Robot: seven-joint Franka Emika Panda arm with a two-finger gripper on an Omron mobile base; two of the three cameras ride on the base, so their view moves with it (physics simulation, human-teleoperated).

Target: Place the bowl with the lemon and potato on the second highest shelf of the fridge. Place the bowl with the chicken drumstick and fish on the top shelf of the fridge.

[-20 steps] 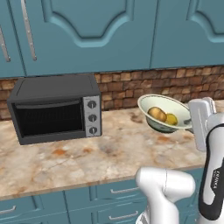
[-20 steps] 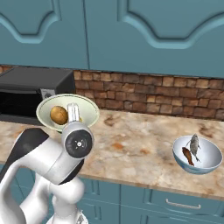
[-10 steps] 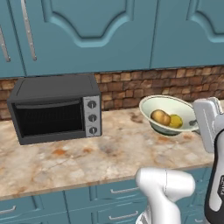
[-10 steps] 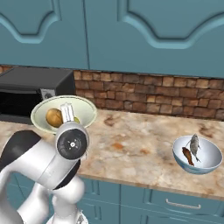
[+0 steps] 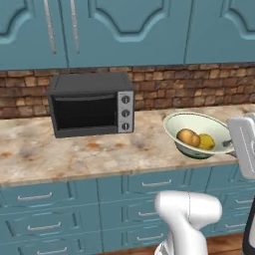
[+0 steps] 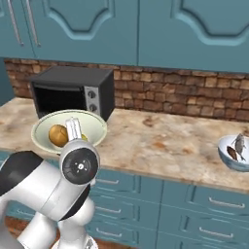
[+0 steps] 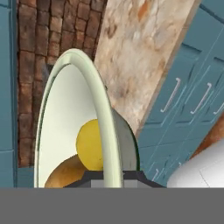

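My gripper (image 5: 228,144) is shut on the rim of the cream bowl with the lemon and potato (image 5: 198,130), held above the counter's front edge. Inside lie the tan potato (image 5: 186,137) and the yellow lemon (image 5: 206,142). The right base view has the same bowl (image 6: 51,124) tilted toward the camera, the gripper (image 6: 74,128) clamped on its near rim and the potato (image 6: 58,135) beside it. In the hand view the rim (image 7: 101,109) runs up from the gripper (image 7: 108,176), with the lemon (image 7: 89,145) and potato (image 7: 64,175) inside. A blue-grey bowl (image 6: 228,159) holds the fish (image 6: 239,142) and chicken drumstick (image 6: 232,153). The fridge shelves are out of view.
A black microwave (image 5: 91,104) stands on the marble counter (image 5: 74,154) against the brick wall. Blue upper cabinets (image 5: 124,30) hang above and blue drawers (image 5: 60,219) run below the counter edge.
The whole picture has slid right in both base views, so the base has moved. The bowl stays in the shut gripper.
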